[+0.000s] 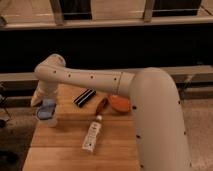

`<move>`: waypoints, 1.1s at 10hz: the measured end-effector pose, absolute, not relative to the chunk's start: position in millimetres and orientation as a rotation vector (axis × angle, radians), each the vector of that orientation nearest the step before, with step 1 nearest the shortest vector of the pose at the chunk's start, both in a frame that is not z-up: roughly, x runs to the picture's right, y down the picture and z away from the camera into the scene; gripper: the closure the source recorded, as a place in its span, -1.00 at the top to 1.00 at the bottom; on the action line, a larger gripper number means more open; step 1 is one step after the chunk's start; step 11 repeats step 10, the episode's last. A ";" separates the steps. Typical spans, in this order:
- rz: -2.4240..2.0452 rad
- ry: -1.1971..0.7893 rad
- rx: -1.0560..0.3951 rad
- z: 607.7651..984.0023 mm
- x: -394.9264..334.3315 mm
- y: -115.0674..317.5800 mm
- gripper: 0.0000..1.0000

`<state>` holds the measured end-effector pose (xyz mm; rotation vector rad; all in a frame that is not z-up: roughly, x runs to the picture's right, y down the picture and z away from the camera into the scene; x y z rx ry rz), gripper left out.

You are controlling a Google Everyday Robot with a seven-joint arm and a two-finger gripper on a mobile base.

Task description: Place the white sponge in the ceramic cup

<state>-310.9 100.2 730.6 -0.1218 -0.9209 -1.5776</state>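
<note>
Camera view: gripper (44,104) sat directly over ceramic cup (48,116), probably lined up to drop the white sponge; sponge itself not visible. Bottle (92,134) lay right of the cup.

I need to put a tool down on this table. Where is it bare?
The near left of the table, between the cup and the bottle, is bare. So is the strip along the front edge. Crowded: the middle back, where the dark bar and orange object lie. The gripper hangs over the cup at the left edge.
</note>
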 end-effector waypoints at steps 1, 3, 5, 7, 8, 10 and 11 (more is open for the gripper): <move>-1.579 -0.915 -0.119 730.8 -310.9 97.2 0.60; -1.589 -0.895 -0.107 730.5 -310.9 83.3 0.60; -1.600 -0.874 -0.098 731.8 -308.6 69.6 0.60; -1.614 -0.857 -0.092 732.8 -305.8 58.6 0.60; -1.619 -0.854 -0.091 733.2 -304.7 54.9 0.60; -1.613 -0.863 -0.094 732.8 -306.6 59.6 0.60; -1.613 -0.863 -0.094 732.8 -306.6 59.6 0.60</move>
